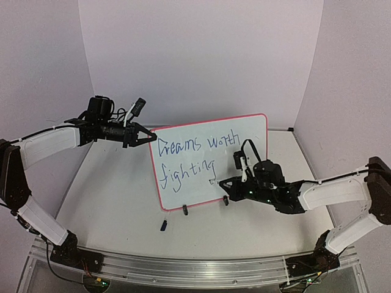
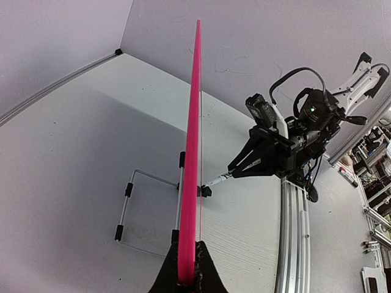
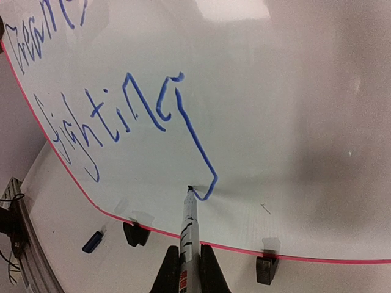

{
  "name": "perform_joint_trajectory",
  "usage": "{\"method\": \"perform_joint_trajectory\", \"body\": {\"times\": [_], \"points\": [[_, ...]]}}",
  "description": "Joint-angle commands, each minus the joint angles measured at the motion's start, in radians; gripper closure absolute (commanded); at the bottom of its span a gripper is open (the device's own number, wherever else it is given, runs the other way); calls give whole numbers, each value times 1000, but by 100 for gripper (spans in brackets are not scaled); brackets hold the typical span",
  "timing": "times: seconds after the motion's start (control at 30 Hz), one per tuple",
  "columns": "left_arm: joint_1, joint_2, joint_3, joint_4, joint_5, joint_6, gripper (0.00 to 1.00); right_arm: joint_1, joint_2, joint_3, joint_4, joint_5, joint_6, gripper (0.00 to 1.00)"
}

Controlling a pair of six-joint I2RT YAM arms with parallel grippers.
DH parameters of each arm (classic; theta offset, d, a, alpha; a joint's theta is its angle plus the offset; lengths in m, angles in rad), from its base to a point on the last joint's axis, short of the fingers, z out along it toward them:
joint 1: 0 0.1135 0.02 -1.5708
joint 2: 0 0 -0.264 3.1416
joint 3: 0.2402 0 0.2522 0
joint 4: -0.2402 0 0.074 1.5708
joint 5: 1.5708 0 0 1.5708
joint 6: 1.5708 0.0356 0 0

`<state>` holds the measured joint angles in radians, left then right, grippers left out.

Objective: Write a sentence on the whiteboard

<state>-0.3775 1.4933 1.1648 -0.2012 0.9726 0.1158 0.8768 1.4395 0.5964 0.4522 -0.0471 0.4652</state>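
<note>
Pinching a slim white-barrelled marker [image 3: 189, 223] low on its body, the right hand [image 3: 188, 259] has its two dark fingers closed tight on the pen. The marker's dark tip touches the board at the end of the curled tail of a blue letter g. That tail belongs to "fighting", the second line of blue handwriting; above it stand "Dreams worth".

The large flat white whiteboard [image 1: 244, 162], with its thin red-pink rim, stands upright near the middle of the pale tabletop [image 1: 110, 207]. It rests on two small black clip feet [image 3: 135, 234] and is turned a little toward the right arm. At its upper left corner the left hand [image 1: 151, 139] is closed on the rim, a finger on either face of the board, apparently steadying it. A small blue cap [image 1: 164, 225], likely the marker's, lies on the tabletop just in front of the board's lower left corner.

By my reading, three words are down and the last letter is being finished. Whether more words are meant to follow cannot be told; bare board remains to the right of "fighting" and below it.
</note>
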Motion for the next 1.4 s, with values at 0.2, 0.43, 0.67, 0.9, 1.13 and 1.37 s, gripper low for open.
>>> {"method": "perform_joint_trajectory", "body": {"times": [0.2,0.43,0.67,0.9,1.13,1.37], "points": [[-35,31,-21,-113,-44,114,100,-6,-206,22,-11,88,-33,100],[-37,38,-20,-113,-45,113,100,-100,-260,-8,-41,72,-56,100],[-37,39,-20,-115,-45,116,100,-136,-228,8,-40,56,-82,100],[-37,38,-20,-119,-49,119,100,-161,-199,47,-34,44,-111,100],[-37,33,-20,-123,-54,121,100,-174,-180,69,-19,12,-122,100],[-37,33,-19,-124,-55,122,100,-174,-183,63,-14,-17,-123,100]]}}
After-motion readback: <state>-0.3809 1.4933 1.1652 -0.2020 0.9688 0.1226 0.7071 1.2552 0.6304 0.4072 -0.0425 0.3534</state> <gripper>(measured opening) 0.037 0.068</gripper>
